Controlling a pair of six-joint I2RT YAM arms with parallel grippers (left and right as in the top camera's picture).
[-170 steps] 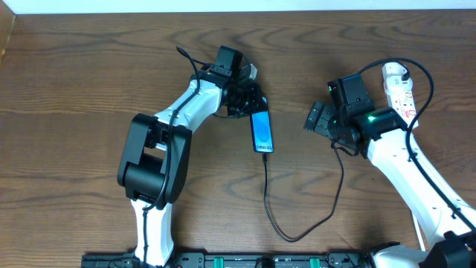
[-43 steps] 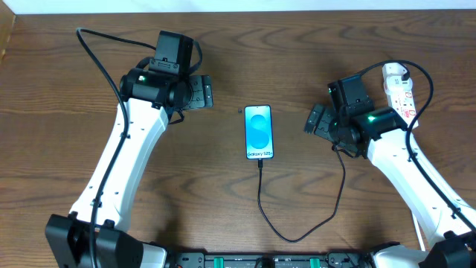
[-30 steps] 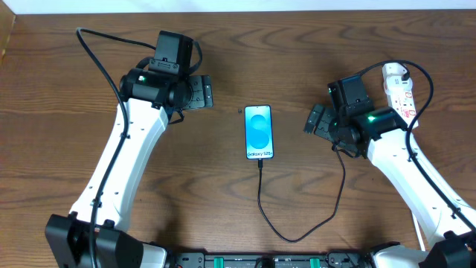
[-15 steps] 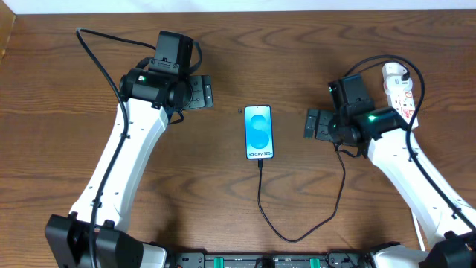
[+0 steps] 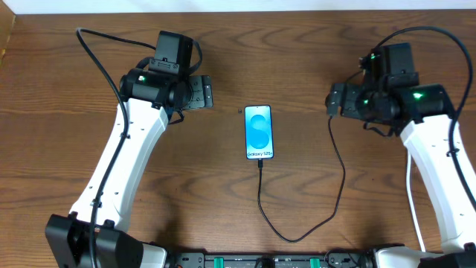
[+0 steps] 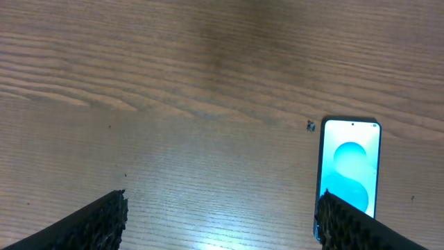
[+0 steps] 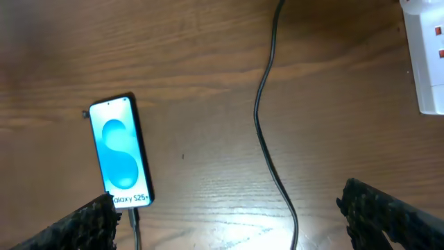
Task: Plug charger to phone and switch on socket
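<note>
The phone [image 5: 259, 132] lies face up mid-table, its blue-teal screen lit. The charger's thin black cable [image 5: 297, 237] leaves the phone's near end, loops toward the front edge and climbs back under my right arm. My left gripper [image 5: 199, 93] hovers open to the left of the phone [image 6: 349, 170], nothing between its fingers [image 6: 97, 226]. My right gripper [image 5: 334, 100] hangs open to the right of the phone [image 7: 120, 161], above the cable [image 7: 274, 139]. The white socket [image 7: 424, 55] shows only at the right wrist view's top right corner; in the overhead view my right arm hides it.
The table is dark brown wood [image 5: 59, 149]. A thick black robot cable [image 5: 97, 56] arcs off the left arm at the back left. A pale strip [image 5: 238, 6] runs along the far edge.
My right arm has swung back and to the right, so it now covers the socket in the overhead view. The left arm has lifted and moved left; the phone and the cable have shifted slightly.
</note>
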